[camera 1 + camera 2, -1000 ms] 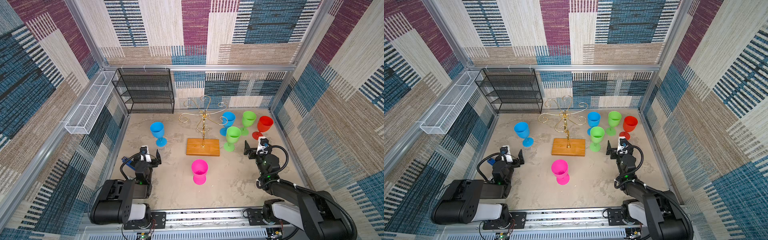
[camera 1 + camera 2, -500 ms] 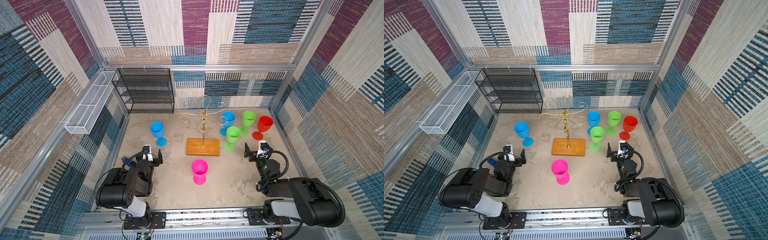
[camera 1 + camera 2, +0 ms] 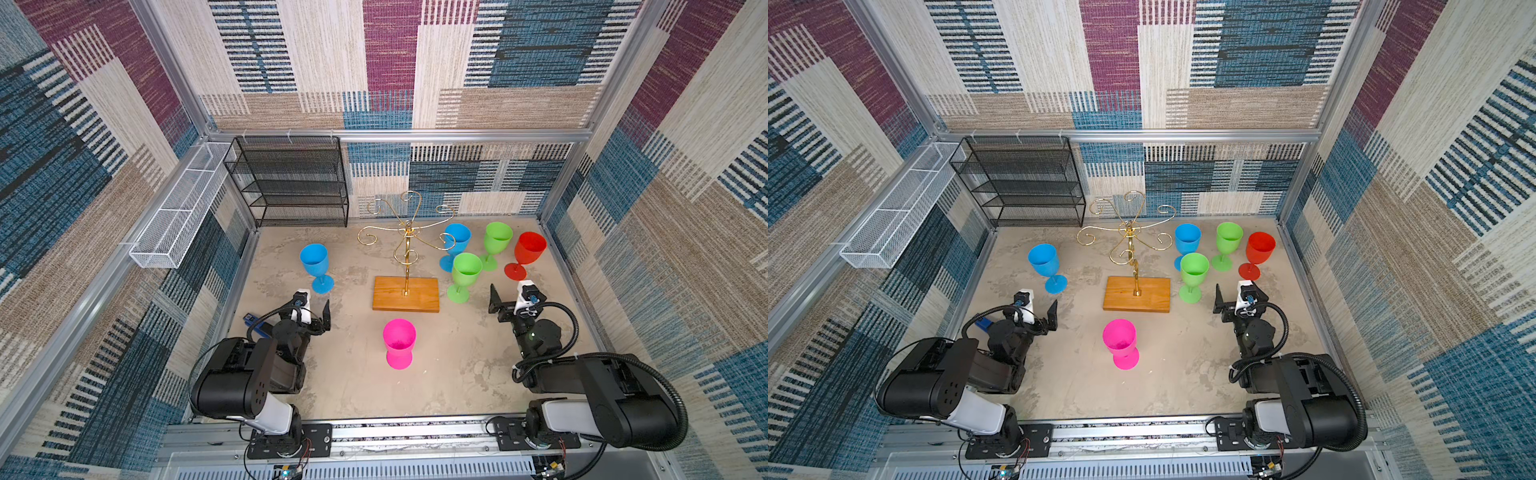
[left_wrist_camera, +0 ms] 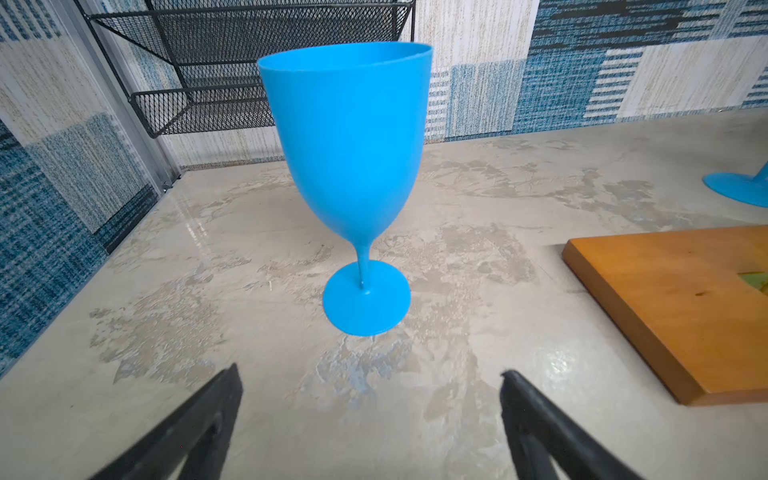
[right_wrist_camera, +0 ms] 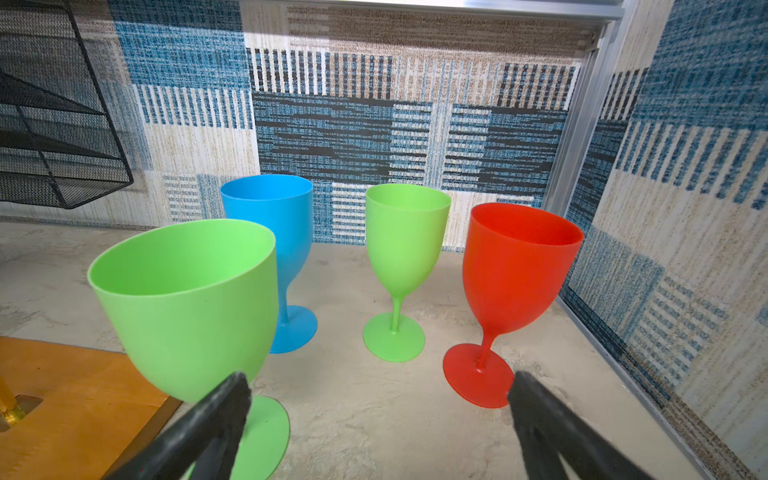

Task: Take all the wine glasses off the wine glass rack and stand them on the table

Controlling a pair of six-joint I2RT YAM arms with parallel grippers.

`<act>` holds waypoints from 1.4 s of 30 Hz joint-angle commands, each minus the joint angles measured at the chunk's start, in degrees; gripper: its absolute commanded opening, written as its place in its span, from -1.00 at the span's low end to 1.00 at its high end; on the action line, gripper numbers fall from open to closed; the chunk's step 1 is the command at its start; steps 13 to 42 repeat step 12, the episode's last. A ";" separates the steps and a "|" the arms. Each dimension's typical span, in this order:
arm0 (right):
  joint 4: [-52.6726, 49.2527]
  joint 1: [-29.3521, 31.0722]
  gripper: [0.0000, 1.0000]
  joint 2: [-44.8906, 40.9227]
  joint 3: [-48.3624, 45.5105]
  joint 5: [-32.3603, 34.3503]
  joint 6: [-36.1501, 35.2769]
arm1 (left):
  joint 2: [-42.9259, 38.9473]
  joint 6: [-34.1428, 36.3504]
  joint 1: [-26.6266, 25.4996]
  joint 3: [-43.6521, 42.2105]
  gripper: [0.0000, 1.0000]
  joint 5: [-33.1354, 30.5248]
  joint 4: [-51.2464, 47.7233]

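The wine glass rack stands in the middle of the tabletop, its gold post rising from a rectangular wooden base and spreading into scroll-curled arms. All six glasses seen in both top views stand upright on the tabletop, not on the rack. The pink wine glass is in front of the base, nearest the robot. A blue wine glass stands alone on the left of the rack. On the right are four more, close together: a second blue wine glass just beside the rack's arms, a near green wine glass beside the base, a far green wine glass and a red wine glass nearest the right wall.

The left pincer sits low over the tabletop with its fingers spread wide and nothing between them; the lone blue glass is ahead of it, apart from both fingers. The right pincer is likewise wide apart and holds nothing. It faces the group of four; one finger overlaps the near green glass in the wrist view, while a top view shows a gap between them.

A black mesh shelf hangs on the back wall, and a long white wire basket hangs on the left wall.
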 commanded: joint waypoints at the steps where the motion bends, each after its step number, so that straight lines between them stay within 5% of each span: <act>1: 4.14 -0.16 0.98 1.36 -0.11 -0.11 0.05 | 0.20 -1.30 -0.18 0.17 0.98 -6.95 3.31; 42: 8.06 -0.47 0.98 5.06 -0.25 -0.02 0.03 | 2.41 -1.54 -0.14 2.99 0.98 -9.79 1.98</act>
